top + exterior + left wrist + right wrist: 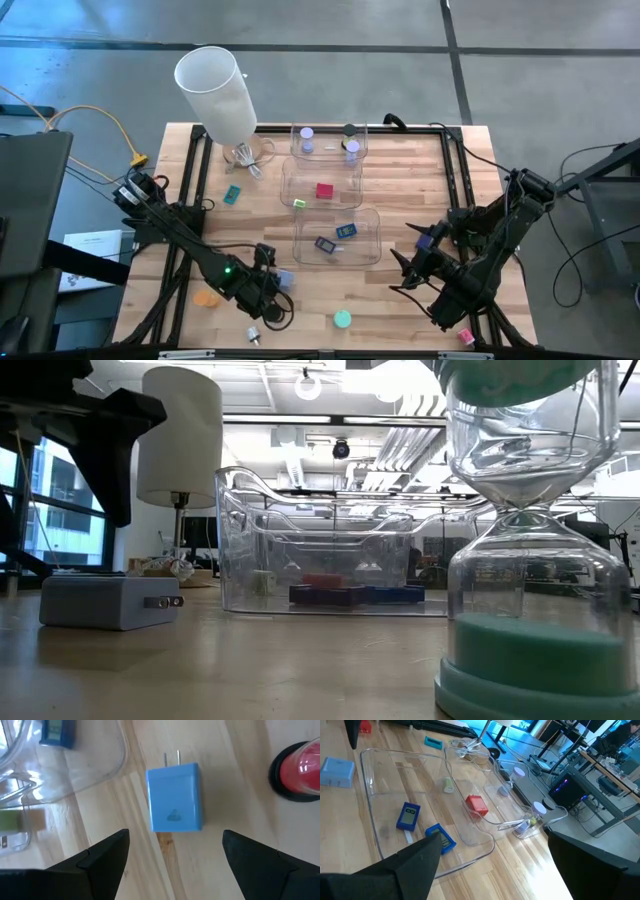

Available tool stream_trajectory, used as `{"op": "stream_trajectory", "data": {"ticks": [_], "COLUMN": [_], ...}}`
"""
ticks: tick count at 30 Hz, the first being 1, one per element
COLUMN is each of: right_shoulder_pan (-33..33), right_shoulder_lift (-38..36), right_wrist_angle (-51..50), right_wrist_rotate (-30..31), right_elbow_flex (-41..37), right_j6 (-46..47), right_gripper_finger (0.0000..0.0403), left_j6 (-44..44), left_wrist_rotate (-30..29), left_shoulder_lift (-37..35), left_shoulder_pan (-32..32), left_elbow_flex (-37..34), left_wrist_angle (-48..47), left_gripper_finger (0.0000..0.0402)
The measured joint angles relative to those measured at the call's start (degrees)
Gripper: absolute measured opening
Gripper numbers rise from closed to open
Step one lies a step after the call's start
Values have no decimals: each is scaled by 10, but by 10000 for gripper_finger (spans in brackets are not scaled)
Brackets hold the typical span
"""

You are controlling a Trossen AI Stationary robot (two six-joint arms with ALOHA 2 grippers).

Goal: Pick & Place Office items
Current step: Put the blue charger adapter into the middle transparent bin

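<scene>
From above, three clear bins (335,205) sit in a row down the middle of the wooden tabletop (400,170), with open wood on either side of them. The left end effector (275,300) hangs over the near left part, fingers spread, just beside a blue plug block (284,279) near the closest bin's corner. The right end effector (408,268) waits, also spread wide and holding nothing, over the near right part, apart from the bins. A teal-based sand timer (343,319) stands close to the near edge between the arms, an orange disc (207,297) lies by the left edge, and a pink block (465,337) sits at the near right corner.

At table height, the plug block (110,601) rests flat on open wood, well clear of the bin wall (235,540); the timer (535,540) looms at right.

The left wrist view shows the plug block (175,797) lying between and ahead of the spread fingers (102,855), untouched, with bare wood around it and a red-topped black disc (299,770) off to one side.

The right wrist view looks across the bins: two blue blocks (409,816) in the nearest, a red block (476,804) in the next.
</scene>
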Motion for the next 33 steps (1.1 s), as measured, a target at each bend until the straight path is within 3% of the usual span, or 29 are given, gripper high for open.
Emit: {"op": "stream_trajectory", "data": {"ticks": [6, 15, 33], "right_shoulder_pan": [0, 0, 0], "right_shoulder_lift": [0, 0, 0], "right_wrist_angle": [0, 0, 1], "right_wrist_rotate": [0, 1, 3], "right_elbow_flex": [0, 0, 0], "right_j6": [0, 0, 0], "right_gripper_finger": [355, 355, 355], "left_j6": [-2, 12, -21], "left_wrist_rotate": [13, 117, 162], "left_shoulder_lift": [0, 0, 38], "left_shoulder_pan": [19, 76, 117], "left_elbow_flex": [-25, -50, -50], "left_wrist_angle": [49, 92, 145], "left_gripper_finger": [311, 311, 311]}}
